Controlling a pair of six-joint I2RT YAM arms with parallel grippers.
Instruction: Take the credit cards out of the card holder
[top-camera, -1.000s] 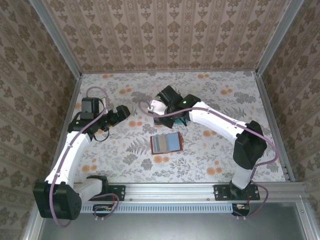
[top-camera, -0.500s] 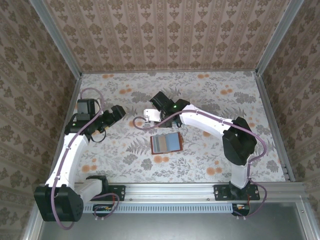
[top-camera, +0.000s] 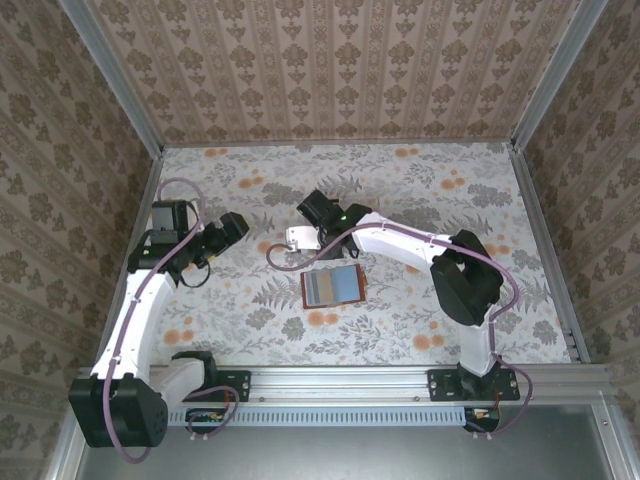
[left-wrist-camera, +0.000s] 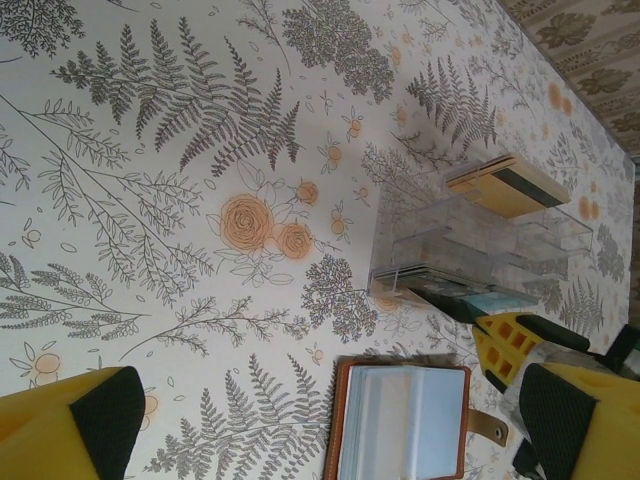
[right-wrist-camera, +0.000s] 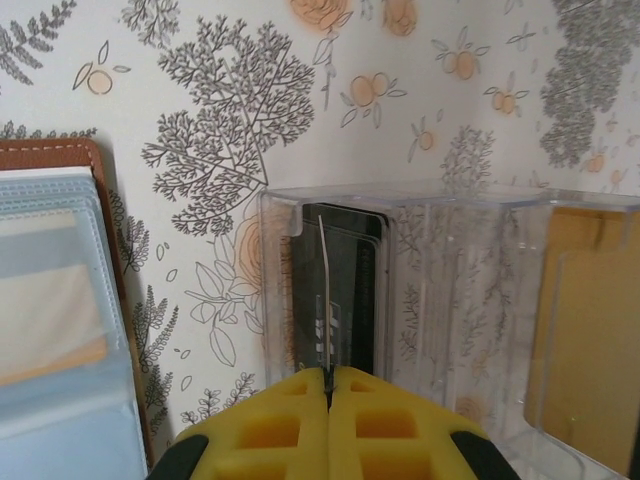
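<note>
Right wrist: clear box (right-wrist-camera: 455, 205), dark cards (right-wrist-camera: 358, 290) in one compartment, edge-on card (right-wrist-camera: 323, 290) alongside

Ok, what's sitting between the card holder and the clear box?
Just bare flowered tablecloth. The right wrist view shows a strip of it between the card holder and the clear box, nothing on it.

This is a robot test booth in a lab, dressed to look homely. The left arm (top-camera: 132, 310) and the right arm (top-camera: 400, 238) are bolted to a metal rail (top-camera: 340, 382) along the near edge of a table (top-camera: 430, 190) with a flowered print surface. Patterned wallpaper panels (top-camera: 340, 70) close the left, far and right sides, framed by bare metal posts (top-camera: 110, 75). Purple cables (top-camera: 183, 184) loop along both arms.
</note>
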